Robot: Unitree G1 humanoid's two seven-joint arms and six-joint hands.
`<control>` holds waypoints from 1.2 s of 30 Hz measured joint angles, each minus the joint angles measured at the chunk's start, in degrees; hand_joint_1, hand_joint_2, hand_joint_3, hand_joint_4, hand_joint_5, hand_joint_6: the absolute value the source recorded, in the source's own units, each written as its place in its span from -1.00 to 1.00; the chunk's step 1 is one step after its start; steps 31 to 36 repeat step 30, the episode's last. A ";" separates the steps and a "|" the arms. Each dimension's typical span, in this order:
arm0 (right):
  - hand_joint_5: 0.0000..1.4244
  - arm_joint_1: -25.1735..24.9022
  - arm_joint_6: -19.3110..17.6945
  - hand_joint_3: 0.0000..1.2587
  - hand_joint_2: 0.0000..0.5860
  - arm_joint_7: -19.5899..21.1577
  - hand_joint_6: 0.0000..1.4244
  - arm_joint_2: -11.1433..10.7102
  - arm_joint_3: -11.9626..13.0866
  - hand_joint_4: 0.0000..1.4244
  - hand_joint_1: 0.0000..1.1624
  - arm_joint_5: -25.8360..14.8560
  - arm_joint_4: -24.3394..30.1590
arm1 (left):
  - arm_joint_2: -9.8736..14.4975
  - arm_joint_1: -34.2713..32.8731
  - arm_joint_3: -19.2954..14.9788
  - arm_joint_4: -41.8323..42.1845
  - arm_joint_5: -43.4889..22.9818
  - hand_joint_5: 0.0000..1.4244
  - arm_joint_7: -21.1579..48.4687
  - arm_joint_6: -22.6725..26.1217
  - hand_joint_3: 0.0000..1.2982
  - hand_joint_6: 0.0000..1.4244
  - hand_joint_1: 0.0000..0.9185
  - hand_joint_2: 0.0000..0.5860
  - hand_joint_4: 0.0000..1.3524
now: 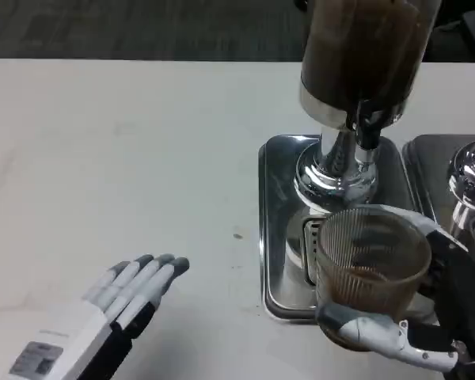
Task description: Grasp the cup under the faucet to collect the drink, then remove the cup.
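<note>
Drink already sits in the bottom of the cup (372,265), a shallow brown layer as far as I can judge through the ribbed clear wall, and my right hand (416,321) is wrapped around that cup, a grey finger curling across its near side and the dark palm against its right side. The cup is held in the air above the front of the steel drip tray (277,229), slightly nearer to me than the black faucet (367,127), which hangs from the dark dispenser tank (364,47) at the far right. I cannot tell whether anything is flowing from the faucet just now. My left hand (115,305) hovers above the white table (103,142) at the near left, fingers spread and holding nothing, well apart from the tray. From here I judge the collecting largely done and the lift-out ahead. The risks I see: the grip sits low on a ribbed, tapered wall, so a loose hold could let the cup slip or tilt and spill drink onto the tray. Lifting straight up might knock the rim against the chrome column (332,170) or the faucet. A second chrome dispenser (471,170) stands just to the right, so a wide swing that way could bump it.
</note>
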State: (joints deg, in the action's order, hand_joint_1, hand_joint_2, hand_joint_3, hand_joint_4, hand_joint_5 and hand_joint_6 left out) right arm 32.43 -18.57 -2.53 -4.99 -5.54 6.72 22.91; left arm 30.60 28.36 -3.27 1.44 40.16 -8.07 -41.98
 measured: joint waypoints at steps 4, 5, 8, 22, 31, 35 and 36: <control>0.27 0.00 0.00 0.21 -0.70 0.00 0.80 0.26 0.01 0.20 0.94 0.00 0.00 | 0.00 -0.02 0.01 0.00 -0.01 -1.00 0.00 0.02 -1.00 -1.00 -1.00 -0.61 -1.00; 0.27 0.00 0.00 0.21 -0.70 0.00 0.80 0.31 0.02 0.20 0.94 0.00 0.00 | 0.00 -0.02 0.01 0.00 -0.01 -1.00 0.00 0.02 -1.00 -1.00 -1.00 -0.61 -1.00; 0.27 0.01 0.01 0.21 -0.70 0.00 0.80 0.31 0.05 0.20 0.94 0.00 0.00 | -0.05 0.00 0.08 0.00 -0.02 -1.00 0.00 0.03 -1.00 -1.00 -1.00 -0.61 -1.00; 0.27 -0.26 0.21 0.21 -0.70 -0.02 0.80 0.11 0.38 0.21 0.94 -0.40 0.01 | -0.13 -0.86 0.12 -0.07 -0.05 -1.00 -0.47 0.05 -1.00 -1.00 -1.00 -0.60 -1.00; 0.27 -0.27 0.21 0.21 -0.70 -0.02 0.80 0.05 0.38 0.21 0.94 -0.89 0.01 | -0.13 -0.85 0.23 -0.34 -0.05 -1.00 -0.49 0.06 -1.00 -1.00 -1.00 -0.60 -1.00; 0.27 -0.27 0.21 0.21 -0.70 -0.02 0.80 0.05 0.38 0.21 0.94 -0.89 0.01 | -0.13 -0.85 0.23 -0.34 -0.05 -1.00 -0.49 0.06 -1.00 -1.00 -1.00 -0.60 -1.00; 0.27 -0.27 0.21 0.21 -0.70 -0.02 0.80 0.05 0.38 0.21 0.94 -0.89 0.01 | -0.13 -0.85 0.23 -0.34 -0.05 -1.00 -0.49 0.06 -1.00 -1.00 -1.00 -0.60 -1.00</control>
